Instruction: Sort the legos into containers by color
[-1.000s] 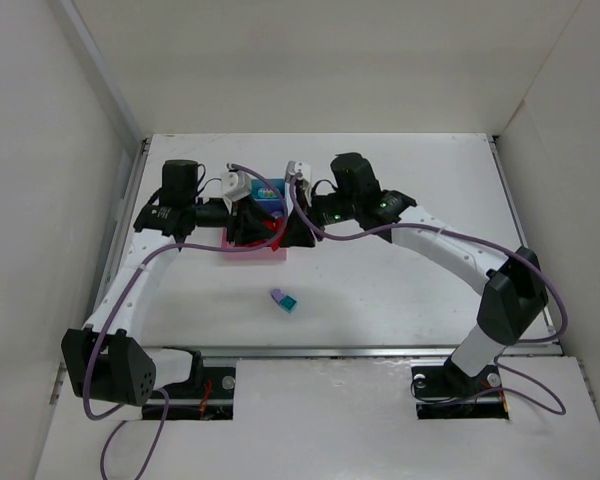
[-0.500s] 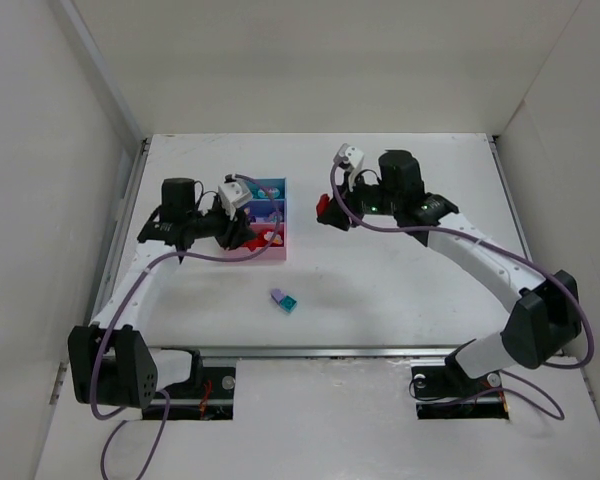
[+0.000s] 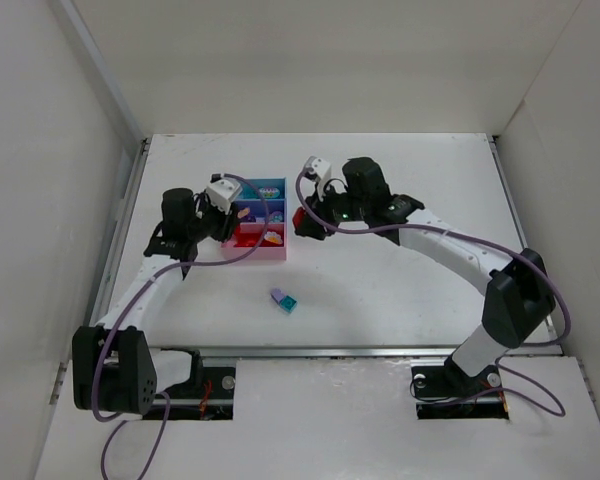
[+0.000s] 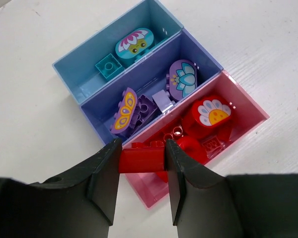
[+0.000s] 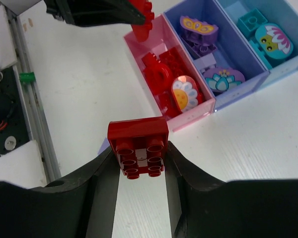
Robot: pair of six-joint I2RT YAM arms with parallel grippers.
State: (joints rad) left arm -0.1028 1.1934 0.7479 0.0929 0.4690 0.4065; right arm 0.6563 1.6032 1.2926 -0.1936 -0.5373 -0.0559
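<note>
Your left claw (image 4: 141, 163) is clamped on a long red brick (image 4: 141, 159), gripping it by its long sides. Directly below and just ahead of that claw lies the pink tray (image 4: 248, 119), with a heap of red pieces in it, among them a round one printed with a white and yellow flower. Beyond it, joined wall to wall, comes the purple-blue tray (image 4: 109, 106) with lilac and purple pieces. Farthest from the claw is the light blue tray (image 4: 89, 74), with a small teal square brick and a teal oval piece.

On the bench (image 3: 400, 290), back toward the arm bases and between your two claws, a lilac brick (image 3: 276, 296) and a teal brick (image 3: 290, 303) lie touching each other, outside every tray.

Your right claw (image 5: 139, 158) is closed on a long red brick (image 5: 137, 134), studded side toward its camera. It hangs over bare bench just beside the pink tray's end wall, not above any compartment.
</note>
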